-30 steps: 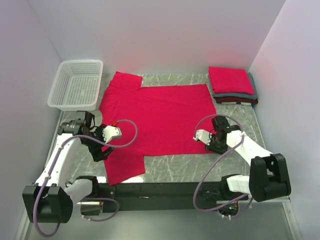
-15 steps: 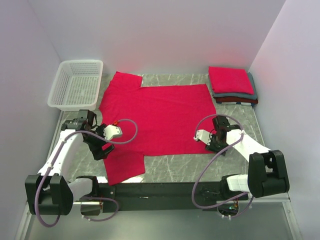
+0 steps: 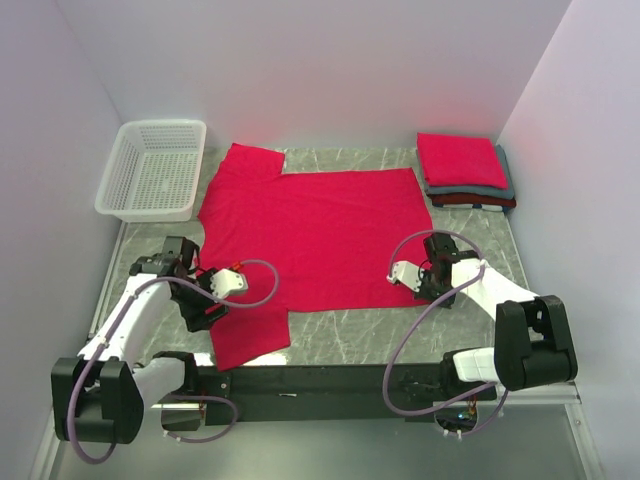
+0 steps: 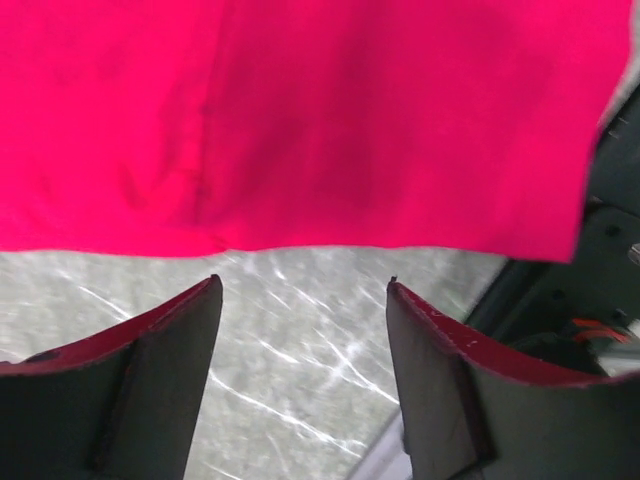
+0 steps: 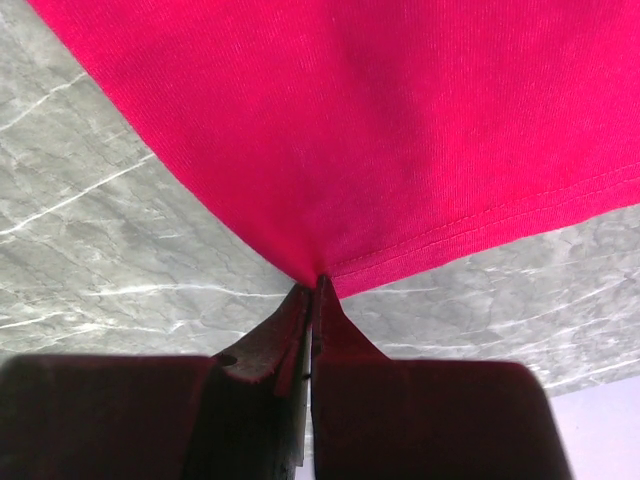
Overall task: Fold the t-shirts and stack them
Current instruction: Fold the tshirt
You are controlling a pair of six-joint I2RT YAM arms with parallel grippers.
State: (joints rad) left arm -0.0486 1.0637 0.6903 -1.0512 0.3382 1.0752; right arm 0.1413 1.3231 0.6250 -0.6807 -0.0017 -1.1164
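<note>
A bright crimson t-shirt lies spread flat on the marble table, one sleeve at the near left and one at the far left. My right gripper is at its near right corner; in the right wrist view the gripper is shut on the hem corner of the t-shirt, which puckers at the tips. My left gripper sits beside the near left sleeve. In the left wrist view the gripper is open over bare marble, with the t-shirt's edge just ahead of the fingertips. A stack of folded t-shirts, red on top of grey and dark red, rests at the back right.
A white lattice basket stands at the back left, next to the far sleeve. The black base rail runs along the near table edge. Walls close in on the left, right and back. Bare marble shows in front of the shirt's hem.
The right gripper has closed on the shirt's near right corner. The left gripper has slid nearer and lower beside the sleeve, and its jaws have narrowed a little.
</note>
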